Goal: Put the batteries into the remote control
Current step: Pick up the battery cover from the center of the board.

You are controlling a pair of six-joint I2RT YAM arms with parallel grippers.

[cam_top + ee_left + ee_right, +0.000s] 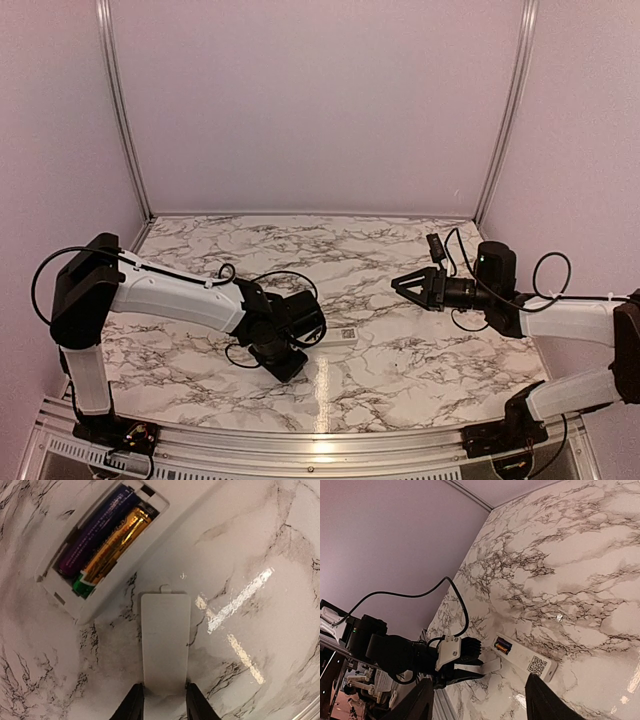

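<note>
Batteries [117, 542] lie side by side in the open back of the remote control [112, 587], one purple and one gold. That makes two, and the slot looks full. The remote lies flat on the marble table [420, 370], near the middle, right by the left arm.

The left pincer [165, 702] has its two fingers pressed on the long sides of the white cover [165, 635], at the end nearest to it. It is closed most of the way and holds the cover. The cover is still down on the table.

The cover points straight out from the pincer. In the left wrist view, the open slot is in front of the cover's tip and off to the left, close but not touching. The remote lies at a slant, so the two long shapes do not line up. The cover likely has to turn and slide over the slot.

The left arm is much nearer. The right pincer [400, 284] hangs in the air well apart, partly open, with nothing in it.

Count: one remote, two batteries, one cover, two pincers.
</note>
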